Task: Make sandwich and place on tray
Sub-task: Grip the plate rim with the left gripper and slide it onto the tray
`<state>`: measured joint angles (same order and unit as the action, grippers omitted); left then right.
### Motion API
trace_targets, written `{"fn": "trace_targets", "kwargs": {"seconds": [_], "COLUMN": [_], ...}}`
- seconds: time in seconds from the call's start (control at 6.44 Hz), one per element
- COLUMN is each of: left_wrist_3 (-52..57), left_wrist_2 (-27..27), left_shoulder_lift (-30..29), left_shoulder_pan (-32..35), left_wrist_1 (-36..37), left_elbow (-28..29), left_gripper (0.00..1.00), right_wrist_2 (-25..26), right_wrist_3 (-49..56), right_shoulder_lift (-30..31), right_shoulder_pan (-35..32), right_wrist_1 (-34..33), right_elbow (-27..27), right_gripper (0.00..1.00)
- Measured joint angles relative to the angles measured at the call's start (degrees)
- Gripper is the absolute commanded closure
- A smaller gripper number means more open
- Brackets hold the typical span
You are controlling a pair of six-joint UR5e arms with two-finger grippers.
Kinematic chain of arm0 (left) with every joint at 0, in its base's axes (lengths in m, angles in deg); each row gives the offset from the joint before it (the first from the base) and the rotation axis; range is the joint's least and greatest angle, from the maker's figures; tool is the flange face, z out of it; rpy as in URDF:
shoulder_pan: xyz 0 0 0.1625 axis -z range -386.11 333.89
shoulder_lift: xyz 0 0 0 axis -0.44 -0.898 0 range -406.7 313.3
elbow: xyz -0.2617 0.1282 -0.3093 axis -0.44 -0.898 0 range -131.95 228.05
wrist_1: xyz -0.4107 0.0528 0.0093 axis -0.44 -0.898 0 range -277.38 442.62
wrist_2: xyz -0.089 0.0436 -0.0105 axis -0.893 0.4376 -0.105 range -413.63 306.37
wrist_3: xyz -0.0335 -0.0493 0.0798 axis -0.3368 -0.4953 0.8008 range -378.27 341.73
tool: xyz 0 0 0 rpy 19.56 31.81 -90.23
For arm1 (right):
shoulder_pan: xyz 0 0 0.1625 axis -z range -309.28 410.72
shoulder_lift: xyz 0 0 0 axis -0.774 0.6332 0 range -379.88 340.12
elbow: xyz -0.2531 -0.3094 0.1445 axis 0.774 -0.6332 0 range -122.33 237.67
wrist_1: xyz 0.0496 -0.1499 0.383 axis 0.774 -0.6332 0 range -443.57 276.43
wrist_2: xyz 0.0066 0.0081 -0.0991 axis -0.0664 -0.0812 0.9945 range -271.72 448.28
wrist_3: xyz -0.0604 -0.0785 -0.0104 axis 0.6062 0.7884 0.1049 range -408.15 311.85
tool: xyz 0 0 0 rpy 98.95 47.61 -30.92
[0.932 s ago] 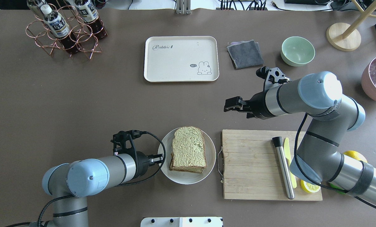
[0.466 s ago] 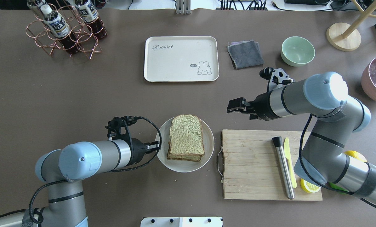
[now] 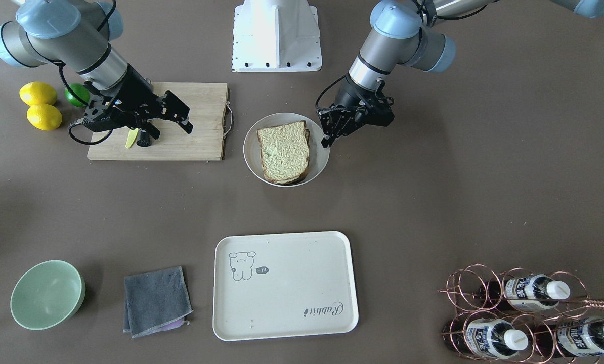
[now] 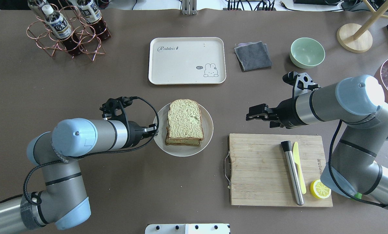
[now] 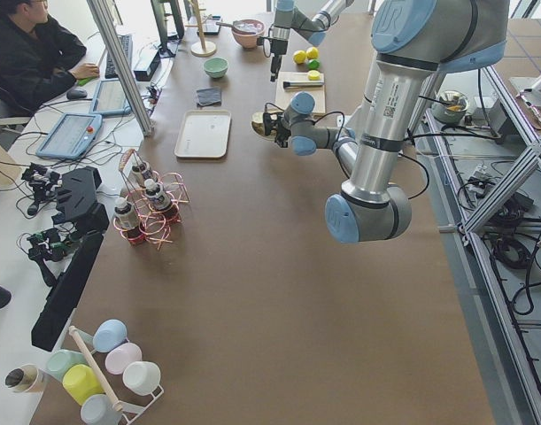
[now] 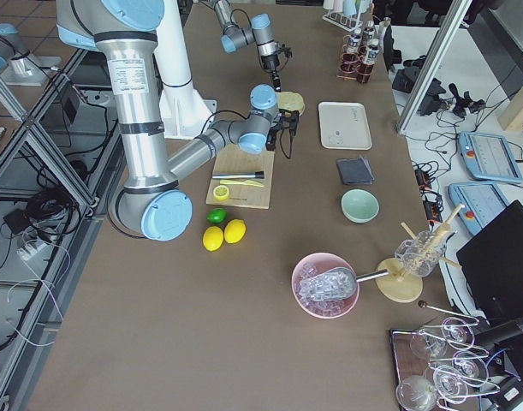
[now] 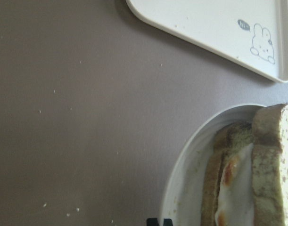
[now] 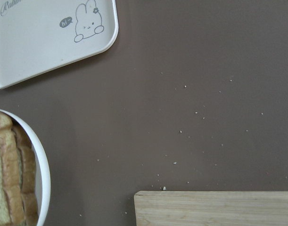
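I have the left tool (image 4: 152,131) clenched on the rim of the white plate (image 4: 207,130) so the sandwich (image 4: 185,122) on it can reach the tray (image 4: 181,65), well apart, undisturbed; the right tool (image 4: 253,116) hangs released, clear, near the cutting board (image 4: 262,169).

1. The round white plate (image 4: 181,153) with the sandwich of tan bread and egg (image 4: 185,122) is now farther from the robot. It is closer to the big cream plastic tray (image 4: 187,60) than before.
2. The left gripper (image 4: 154,130) pinches the plate's edge and has moved forward with it.
3. The right gripper (image 4: 251,115), fingers apart, has pulled back to the robot's right, away from the plate.
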<state>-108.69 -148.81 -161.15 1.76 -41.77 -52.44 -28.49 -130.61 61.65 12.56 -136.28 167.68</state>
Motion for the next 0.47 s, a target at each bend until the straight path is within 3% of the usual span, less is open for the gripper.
{"fn": "trace_targets", "kwargs": {"seconds": [0.47], "left_wrist_3": [-9.0], "left_wrist_2": [-1.2], "left_shoulder_lift": [-11.7], "left_shoulder_pan": [7.0], "left_wrist_1": [1.9], "left_elbow": [13.1], "left_gripper": [1.0], "right_wrist_2": [-0.5], "right_wrist_3": [0.0], "right_shoulder_lift": [1.8], "right_shoulder_pan": [-0.7], "right_wrist_1": [2.3], "right_elbow": [-0.1], "right_gripper": [0.01]}}
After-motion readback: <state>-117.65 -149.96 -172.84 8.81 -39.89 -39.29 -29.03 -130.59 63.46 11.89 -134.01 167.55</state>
